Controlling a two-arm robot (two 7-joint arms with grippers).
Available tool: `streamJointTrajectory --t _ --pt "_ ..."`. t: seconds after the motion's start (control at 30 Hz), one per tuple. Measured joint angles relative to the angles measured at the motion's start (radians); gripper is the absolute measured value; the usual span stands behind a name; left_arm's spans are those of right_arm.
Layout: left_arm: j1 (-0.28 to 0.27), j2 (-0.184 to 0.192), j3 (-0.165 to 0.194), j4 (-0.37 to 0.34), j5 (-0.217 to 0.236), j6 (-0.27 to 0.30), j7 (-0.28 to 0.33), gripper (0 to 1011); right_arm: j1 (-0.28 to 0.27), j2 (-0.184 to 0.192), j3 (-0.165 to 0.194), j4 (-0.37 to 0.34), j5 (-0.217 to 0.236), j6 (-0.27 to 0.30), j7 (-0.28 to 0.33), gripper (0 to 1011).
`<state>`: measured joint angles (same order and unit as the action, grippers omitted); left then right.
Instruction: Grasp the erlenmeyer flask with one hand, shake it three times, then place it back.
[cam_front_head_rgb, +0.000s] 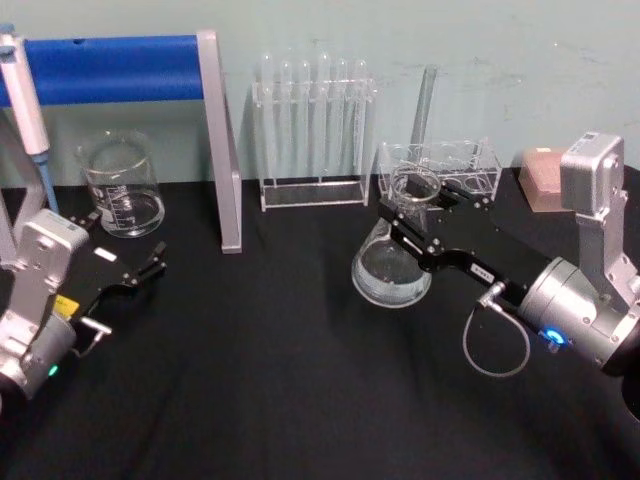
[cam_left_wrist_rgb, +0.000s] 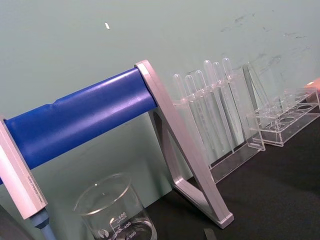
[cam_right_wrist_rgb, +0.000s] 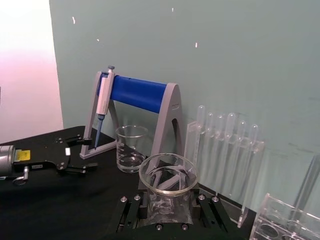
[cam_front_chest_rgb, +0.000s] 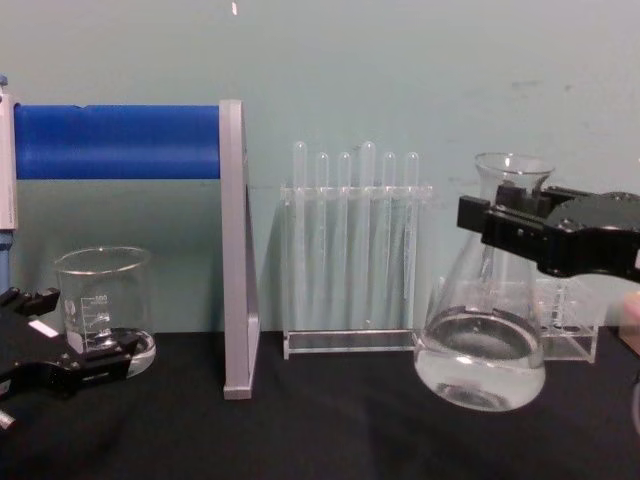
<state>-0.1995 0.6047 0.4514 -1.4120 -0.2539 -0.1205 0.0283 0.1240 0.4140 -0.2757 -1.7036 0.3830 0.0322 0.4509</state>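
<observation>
My right gripper (cam_front_head_rgb: 412, 203) (cam_front_chest_rgb: 506, 216) is clamped on the neck of the flask (cam_front_head_rgb: 390, 268) (cam_front_chest_rgb: 480, 345) (cam_right_wrist_rgb: 168, 175), just under its flared rim. My two fingers (cam_right_wrist_rgb: 131, 211) press on opposite sides of the glass, so the gap between them is only as wide as the neck. From my wrist, the round mouth stands directly above them.

The flask is tilted in my grip. Its wide bottom sits below my fingers and is swung off toward my left side, with a little clear liquid pooled in it. I cannot tell whether the bottom touches the black table (cam_front_head_rgb: 300, 390) or is just clear of it.

Close behind these fingers stands a low clear rack (cam_front_head_rgb: 472, 165) (cam_front_chest_rgb: 572, 322). A taller rack of test tubes (cam_front_head_rgb: 312, 130) (cam_front_chest_rgb: 355, 250) (cam_right_wrist_rgb: 225, 145) stands beyond them and further to my left, well apart from the flask.

My left gripper (cam_front_head_rgb: 150, 262) (cam_right_wrist_rgb: 81, 156) is held well above the table, far off to the left of the flask. Its fingers are spread wide and nothing is between them. A beaker (cam_front_head_rgb: 122, 190) (cam_front_chest_rgb: 100, 300) (cam_left_wrist_rgb: 112, 210) (cam_right_wrist_rgb: 131, 147) stands just past its fingertips, not touching them. Behind the beaker is a stand with a blue bar (cam_front_head_rgb: 120, 68) (cam_front_chest_rgb: 120, 140) (cam_left_wrist_rgb: 85, 117) (cam_right_wrist_rgb: 137, 92).
</observation>
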Motion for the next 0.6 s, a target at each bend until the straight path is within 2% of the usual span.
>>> streamJointTrajectory --t 0.6 --pt "0.0 0.0 0.0 0.0 0.0 0.0 0.0 1001 0.022 0.045 -0.043 0.03 0.046 -0.026 0.021 450"
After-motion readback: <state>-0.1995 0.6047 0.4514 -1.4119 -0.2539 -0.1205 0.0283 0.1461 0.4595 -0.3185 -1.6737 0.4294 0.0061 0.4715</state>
